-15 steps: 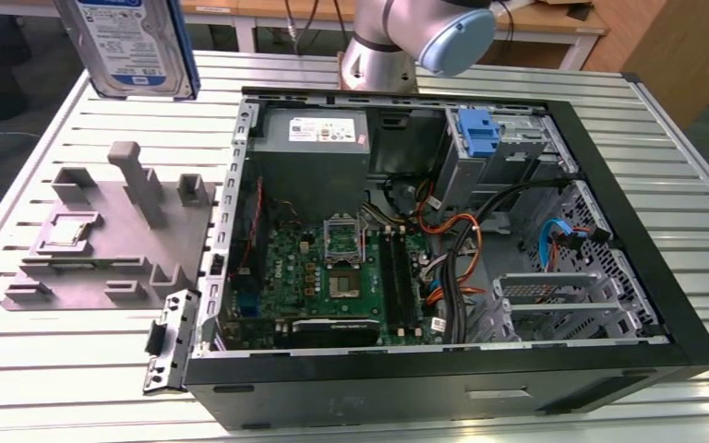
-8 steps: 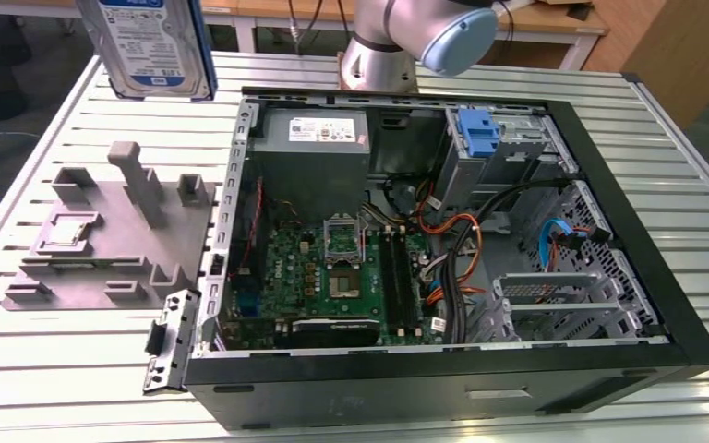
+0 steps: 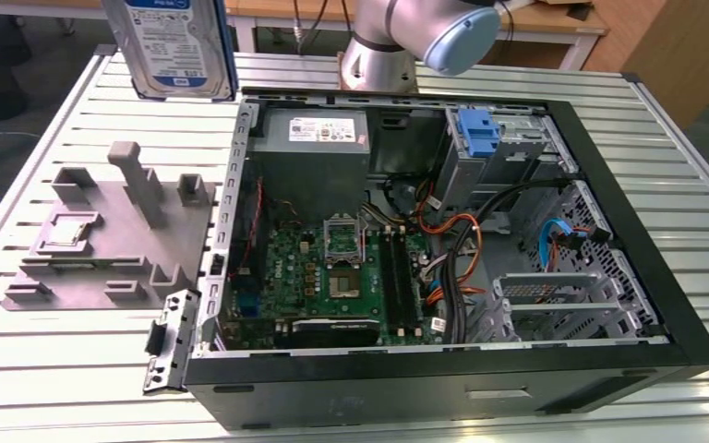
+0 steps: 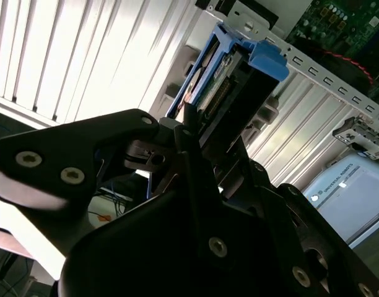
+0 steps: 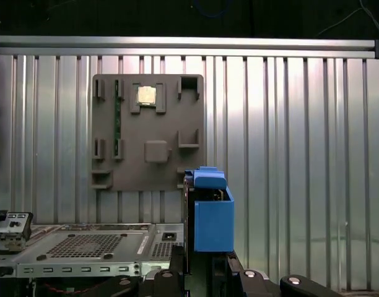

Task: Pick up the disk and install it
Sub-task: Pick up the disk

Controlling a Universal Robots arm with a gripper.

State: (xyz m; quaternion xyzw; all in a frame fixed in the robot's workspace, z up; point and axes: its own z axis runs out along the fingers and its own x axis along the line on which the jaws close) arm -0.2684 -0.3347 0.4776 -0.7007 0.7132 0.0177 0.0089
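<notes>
Exterior view: ribbed aluminium table [image 3: 71, 388] with an open computer case [image 3: 650, 305] lying flat on it, side panel off. A grey fixture plate [image 3: 108, 231] sits on the slats just beside the case, on the exterior view's left. The disk [image 3: 173, 46] is up in the air above the far corner on that side. Its label faces the camera and its upper part is cut off by the frame edge. The arm [image 3: 410, 37] stands behind the case, cropped to one joint. Inside the case are a power supply [image 3: 311, 134], a blue bracket [image 3: 478, 134] in the bay, a motherboard [image 3: 330, 277], and orange and blue cables [image 3: 478, 240]. Past the table there's a wooden desk [image 3: 539, 23] and dark floor.

Second wrist view: the gripper [image 4: 196, 133] has its jaws clamped on the disk [image 4: 217, 93], one each side. The black gripper body hides the near end of the disk. The blue rail tab sticks out at the free end. Glare washes out the table slats. A case edge with a slice of circuit board is in the background.

First wrist view: looks straight down. The disk [image 5: 211, 216] is edge-on with its blue rail towards the camera, and the label isn't visible. It overlaps a corner of the fixture plate, but its height above the table can't be judged. A chip [image 5: 146, 94] sits in one pocket of the plate. Beyond the table edge it's dark and hard to make out.
</notes>
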